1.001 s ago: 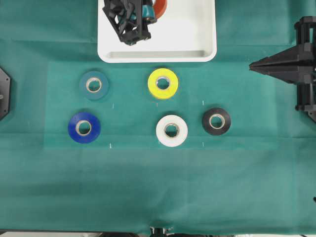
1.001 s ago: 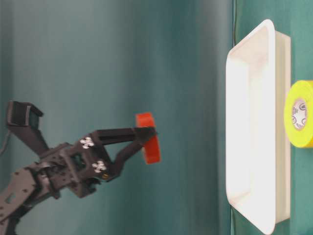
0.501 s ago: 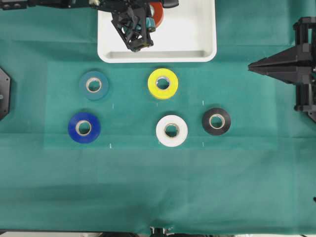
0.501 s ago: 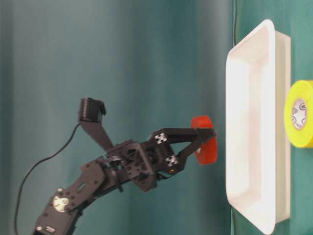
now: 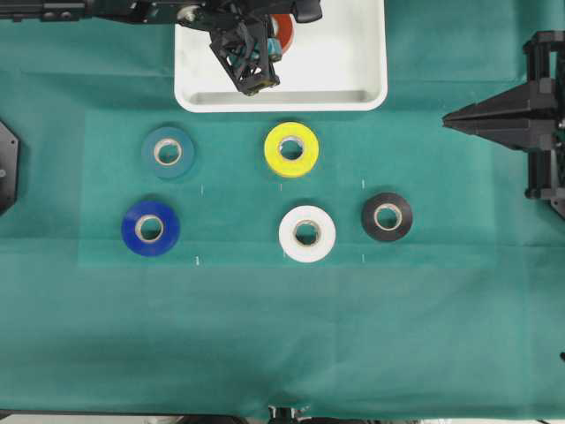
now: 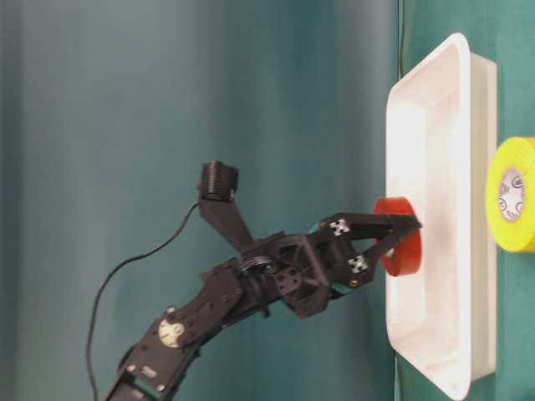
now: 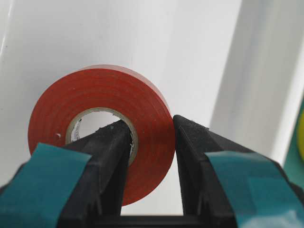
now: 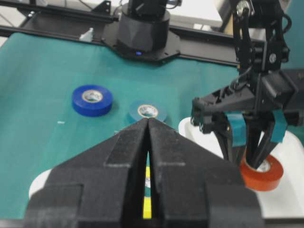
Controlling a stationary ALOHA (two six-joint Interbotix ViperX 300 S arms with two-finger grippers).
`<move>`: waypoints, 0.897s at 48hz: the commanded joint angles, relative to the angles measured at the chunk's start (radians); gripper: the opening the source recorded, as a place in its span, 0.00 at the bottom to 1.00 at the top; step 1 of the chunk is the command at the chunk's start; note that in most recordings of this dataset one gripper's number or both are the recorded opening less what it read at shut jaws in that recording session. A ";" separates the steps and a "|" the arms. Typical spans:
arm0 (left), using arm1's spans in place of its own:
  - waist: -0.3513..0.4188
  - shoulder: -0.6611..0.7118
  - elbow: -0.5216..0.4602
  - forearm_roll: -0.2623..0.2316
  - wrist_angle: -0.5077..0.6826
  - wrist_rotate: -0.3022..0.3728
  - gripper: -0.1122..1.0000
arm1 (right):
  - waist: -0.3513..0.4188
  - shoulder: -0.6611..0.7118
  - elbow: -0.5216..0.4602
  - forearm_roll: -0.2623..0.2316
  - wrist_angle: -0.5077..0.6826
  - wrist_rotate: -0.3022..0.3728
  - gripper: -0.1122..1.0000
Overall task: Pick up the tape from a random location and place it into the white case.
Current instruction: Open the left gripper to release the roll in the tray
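The tape point(image 7: 95, 95), an orange-red roll with a pale core, hangs low inside the white case point(image 5: 340, 62). My left gripper point(image 7: 151, 126) is shut on it, one finger through the core and the other against the outer wall. From the side, the tape point(image 6: 399, 248) sits past the rim of the case point(image 6: 435, 167); whether it touches the floor I cannot tell. From overhead, the tape point(image 5: 284, 31) is partly hidden under the left gripper point(image 5: 274, 37). My right gripper point(image 5: 450, 117) hovers shut at the right edge, well away from the case.
Five other rolls lie on the green cloth in front of the case: yellow point(image 5: 291, 148), white point(image 5: 307, 233), black point(image 5: 387, 216), teal point(image 5: 168, 152) and blue point(image 5: 150, 228). The left arm stretches over the case's far left corner.
The left gripper has carried the tape from high above the case down into it. The right arm has not moved.
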 commanded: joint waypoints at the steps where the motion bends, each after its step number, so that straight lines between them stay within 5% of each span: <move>1: 0.009 -0.002 0.003 0.002 -0.017 0.002 0.32 | -0.002 0.006 -0.026 -0.002 -0.005 0.000 0.10; 36: 0.015 0.028 0.000 -0.002 -0.025 0.002 0.33 | -0.002 0.008 -0.026 0.000 -0.009 -0.002 0.10; 38: 0.015 0.028 0.000 -0.002 -0.025 0.002 0.37 | -0.002 0.008 -0.026 0.000 -0.009 -0.002 0.10; 43: 0.015 0.026 0.000 -0.002 -0.028 0.003 0.65 | 0.000 0.008 -0.026 -0.002 -0.008 -0.002 0.10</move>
